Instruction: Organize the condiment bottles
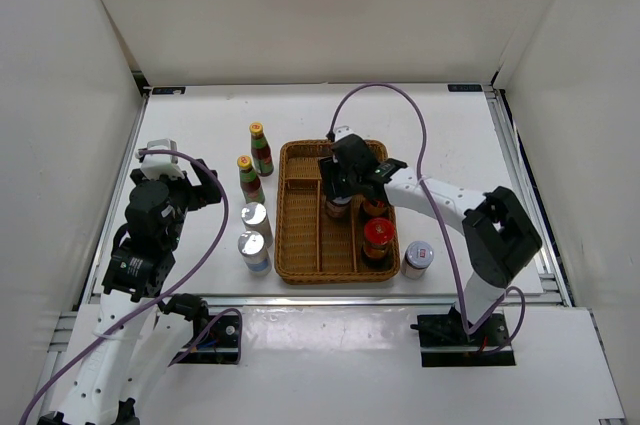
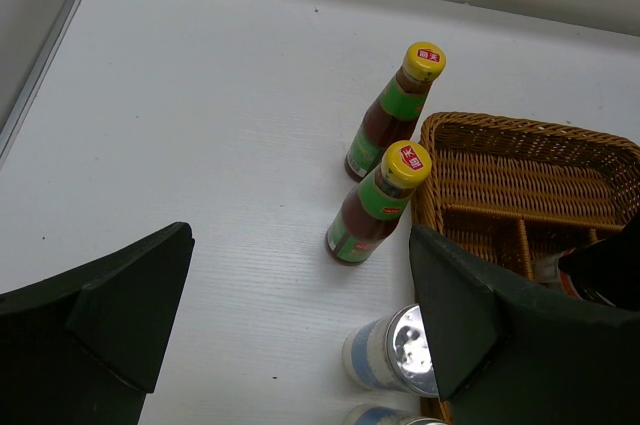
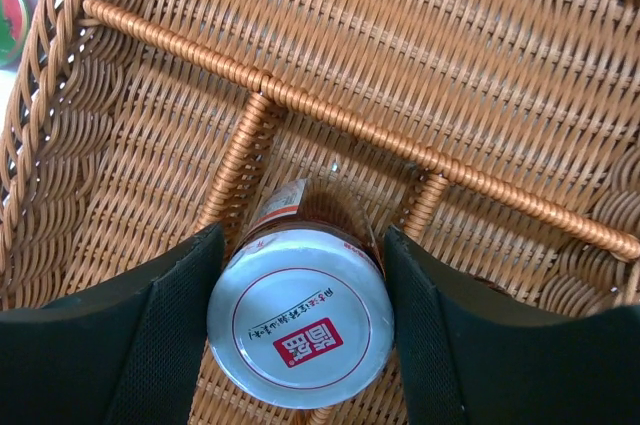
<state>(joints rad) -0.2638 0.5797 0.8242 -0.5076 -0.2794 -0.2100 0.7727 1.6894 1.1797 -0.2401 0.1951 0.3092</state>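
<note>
Two yellow-capped bottles (image 1: 259, 147) (image 1: 248, 177) and two white shakers (image 1: 256, 219) (image 1: 254, 250) stand left of the wicker tray (image 1: 300, 270). My right gripper (image 1: 340, 191) is over the tray's middle compartment, shut on a silver-lidded jar (image 3: 300, 320), its pads (image 3: 180, 325) against both sides of the lid. Two red-lidded jars (image 1: 376, 239) (image 1: 375, 208) stand in the right compartment. The other silver-lidded jar (image 1: 418, 258) stands right of the tray. My left gripper (image 2: 300, 325) is open and empty above the table, with the bottles (image 2: 385, 125) (image 2: 365, 215) ahead and a shaker (image 2: 385, 350) by its right finger.
The tray's woven dividers (image 3: 400, 145) run close around the held jar. White walls enclose the table on three sides. The tray's left rim (image 2: 470, 125) lies just right of the bottles. My left arm (image 1: 150, 225) stands over the table's left side.
</note>
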